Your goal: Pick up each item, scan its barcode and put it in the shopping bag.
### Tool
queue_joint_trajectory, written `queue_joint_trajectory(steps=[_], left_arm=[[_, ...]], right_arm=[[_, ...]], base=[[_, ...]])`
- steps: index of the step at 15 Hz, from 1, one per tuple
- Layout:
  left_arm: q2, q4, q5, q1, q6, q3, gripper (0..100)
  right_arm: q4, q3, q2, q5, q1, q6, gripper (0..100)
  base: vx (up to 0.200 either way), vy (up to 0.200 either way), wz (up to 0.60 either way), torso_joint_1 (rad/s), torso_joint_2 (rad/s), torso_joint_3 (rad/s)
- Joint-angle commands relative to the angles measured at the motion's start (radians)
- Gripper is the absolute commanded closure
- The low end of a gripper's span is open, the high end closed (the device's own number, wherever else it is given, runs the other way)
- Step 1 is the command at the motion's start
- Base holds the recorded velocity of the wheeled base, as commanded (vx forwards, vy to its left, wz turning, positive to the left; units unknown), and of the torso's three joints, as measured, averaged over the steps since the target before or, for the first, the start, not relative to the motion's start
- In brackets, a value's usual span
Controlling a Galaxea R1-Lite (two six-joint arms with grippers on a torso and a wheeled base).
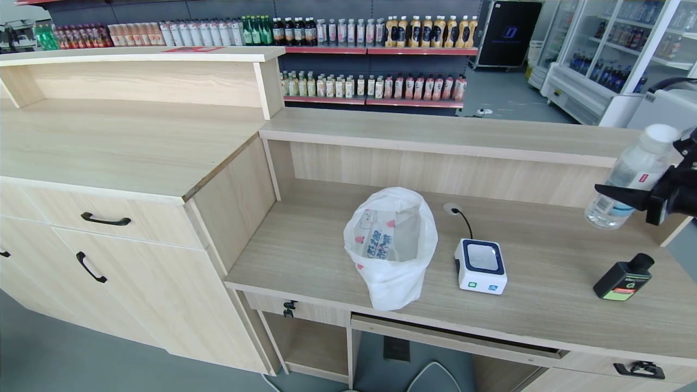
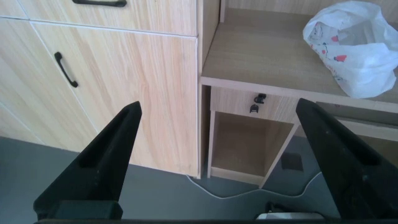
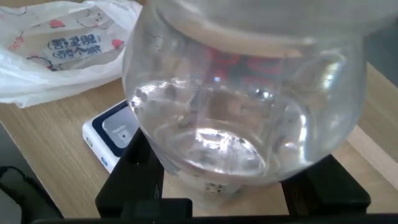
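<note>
While the right gripper [image 1: 634, 197] hangs above the counter's [image 1: 544, 305] right end, its 2 fingers pinch a clear water bottle [image 1: 634, 163] low on its body. It's in the air, tilted, white cap up, base down-left, with a little red label. Left gripper [image 2: 219, 107] is spread wide.

1. White plastic shopping bag [image 1: 389, 245] [image 2: 351, 43] [image 3: 56, 43]: row of blue characters and pink-red cartoon prints on its side, too small to read.
2. Clear plastic water bottle [image 1: 626, 179] [image 3: 242, 112]: small red label patch, print unreadable.
3. Squat black bottle [image 1: 622, 277]: green-and-orange label, text illegible.
4. White-and-navy barcode scanner [image 1: 480, 265] [image 3: 115, 134]: one green and one blue icon on the front edge.
5. Tall black cabinet [image 1: 509, 32] at the back: blue emblem, unreadable.
6. Light wooden upper counter top [image 1: 136, 54]: flat red marking, unreadable.
</note>
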Motion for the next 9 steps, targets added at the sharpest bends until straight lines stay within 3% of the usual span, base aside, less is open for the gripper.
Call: queue_joint_trajectory(steps=[1, 3, 7, 9], left_arm=[[0.000, 0.000, 0.000, 0.000, 0.000, 0.000, 0], [0.000, 0.000, 0.000, 0.000, 0.000, 0.000, 0], [0.000, 0.000, 0.000, 0.000, 0.000, 0.000, 0], [0.000, 0.000, 0.000, 0.000, 0.000, 0.000, 0]], right_arm=[[-0.004, -0.006, -0.019, -0.093, 0.013, 0.096, 100], [-0.019, 0.000, -0.019, -0.269, 0.064, 0.249, 100], [-0.064, 0.054, -0.048, -0.372, 0.087, 0.249, 100], [-0.101, 0.073, -0.058, -0.485, 0.111, 0.248, 100]], base=[[0.000, 0.000, 0.00, 0.000, 0.00, 0.000], [0.000, 0.000, 0.00, 0.000, 0.00, 0.000], [0.000, 0.000, 0.00, 0.000, 0.00, 0.000], [0.000, 0.000, 0.00, 0.000, 0.00, 0.000]])
